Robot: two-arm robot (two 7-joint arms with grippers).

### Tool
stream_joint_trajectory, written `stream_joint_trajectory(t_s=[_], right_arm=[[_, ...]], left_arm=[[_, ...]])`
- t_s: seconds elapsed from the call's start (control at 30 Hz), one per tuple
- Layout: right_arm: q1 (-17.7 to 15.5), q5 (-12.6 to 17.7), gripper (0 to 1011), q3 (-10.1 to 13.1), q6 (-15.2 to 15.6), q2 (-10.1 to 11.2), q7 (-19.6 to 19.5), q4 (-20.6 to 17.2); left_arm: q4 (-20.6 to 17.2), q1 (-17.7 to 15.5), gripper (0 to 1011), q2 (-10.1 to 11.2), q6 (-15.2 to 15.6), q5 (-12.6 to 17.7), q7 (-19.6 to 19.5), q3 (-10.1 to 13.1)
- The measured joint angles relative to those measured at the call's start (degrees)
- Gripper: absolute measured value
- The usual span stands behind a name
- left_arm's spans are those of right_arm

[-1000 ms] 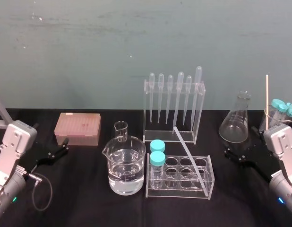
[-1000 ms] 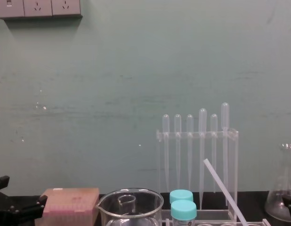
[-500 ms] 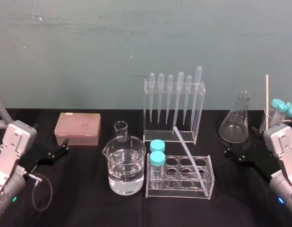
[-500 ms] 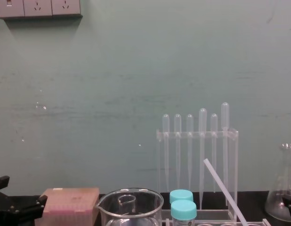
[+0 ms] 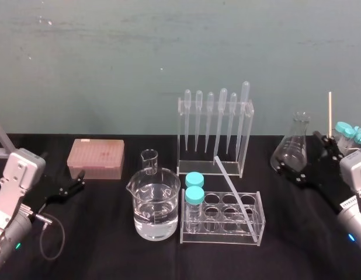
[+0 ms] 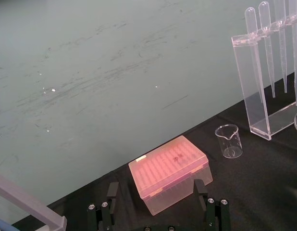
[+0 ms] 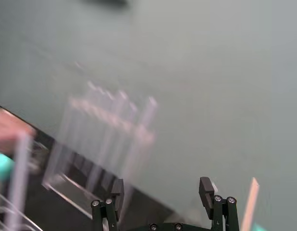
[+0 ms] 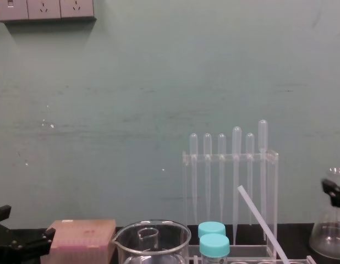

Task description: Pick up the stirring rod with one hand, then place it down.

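One rod (image 5: 233, 188) leans in the rack (image 5: 218, 234), its axis rising from near right to far left. Right gripper (image 5: 301, 157), jaws apart and empty, hovers to its right. Left gripper (image 5: 72, 185) is parked left, likewise spread.

the translucent-white stirring rod (image 5: 233, 188) leans tilted, lower end in the clear tube rack (image 5: 222, 234).

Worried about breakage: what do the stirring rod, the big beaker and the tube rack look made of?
Stirring rod: milky, translucent and matte, likely plastic, though frosted glass is possible. Beaker: clear and glossy with a thin rim and pour spout, probably glass. Rack: clear flat sheets with bright square edges, likely acrylic.
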Motion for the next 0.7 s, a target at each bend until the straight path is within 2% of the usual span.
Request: stream_joint_trajectory(t_s=[0.1, 0.17, 0.2, 0.33, 0.4, 0.43, 0.57, 0.7], right_arm=[[0.28, -0.10, 1003, -1.02, -4.15, 0.30, 4.26, -1.89], [0.79, -0.04, 1003, -1.76, -5.38, 0.25, 6.17, -2.16], [1.48, 0.27, 1003, -2.61, -6.51, 0.04, 8.53, -2.20], [3.19, 2.24, 1003, -4.27, -7.70, -0.84, 13.71, -1.44], [4.94, 5.43, 1003, -5.61, -7.64, -2.03, 18.94, 0.23], [4.94, 5.43, 1003, -5.61, -7.64, -2.03, 18.94, 0.23], [7.35, 10.55, 1003, -6.73, -5.24, -4.10, 25.52, 3.80], [8.89, 14.05, 1003, -6.94, -2.37, -5.68, 29.25, 6.91]], left_arm=[[0.00, 0.00, 1000, 0.00, 0.00, 0.00, 0.00, 0.00], [0.00, 0.00, 1000, 0.00, 0.00, 0.00, 0.00, 0.00], [0.00, 0.00, 1000, 0.00, 0.00, 0.00, 0.00, 0.00], [0.00, 0.00, 1000, 0.00, 0.00, 0.00, 0.00, 0.00], [0.00, 0.00, 1000, 0.00, 0.00, 0.00, 0.00, 0.00], [0.00, 0.00, 1000, 0.00, 0.00, 0.00, 0.00, 0.00], [0.00, 0.00, 1000, 0.00, 0.00, 0.00, 0.00, 0.00], [0.00, 0.00, 1000, 0.00, 0.00, 0.00, 0.00, 0.00]])
